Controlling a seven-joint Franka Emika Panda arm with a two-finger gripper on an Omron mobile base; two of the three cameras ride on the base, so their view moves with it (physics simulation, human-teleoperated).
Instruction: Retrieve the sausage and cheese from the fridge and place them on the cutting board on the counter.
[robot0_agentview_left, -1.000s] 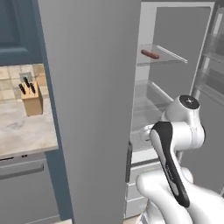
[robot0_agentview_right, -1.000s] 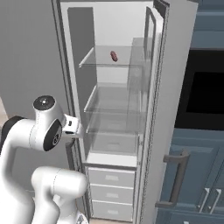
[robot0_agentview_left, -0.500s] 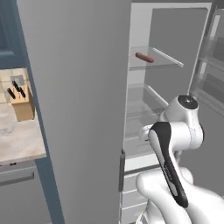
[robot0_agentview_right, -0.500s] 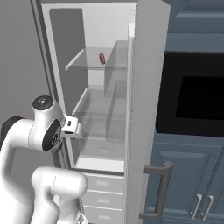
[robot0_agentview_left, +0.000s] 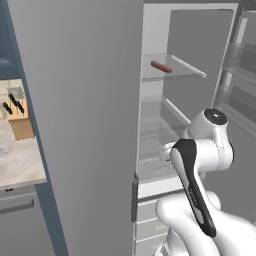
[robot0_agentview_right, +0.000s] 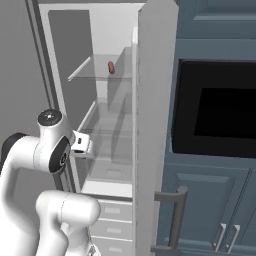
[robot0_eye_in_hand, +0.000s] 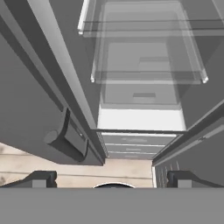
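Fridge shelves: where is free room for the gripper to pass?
The fridge stands open. Its top shelf holds only the sausage, with bare glass right of it. The lower shelves look bare. The open gripper faces them between the two doors.

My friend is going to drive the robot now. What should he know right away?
Gripper: open, holding nothing, aimed into the open light-grey fridge.
Small reddish-brown sausage: lying on the upper clear glass shelf.
Cheese and cutting board: can't be seen from here.
Done: fridge is open.
Left: grab the sausage, find the cheese, carry both to the cutting board on the beige marbled counter.
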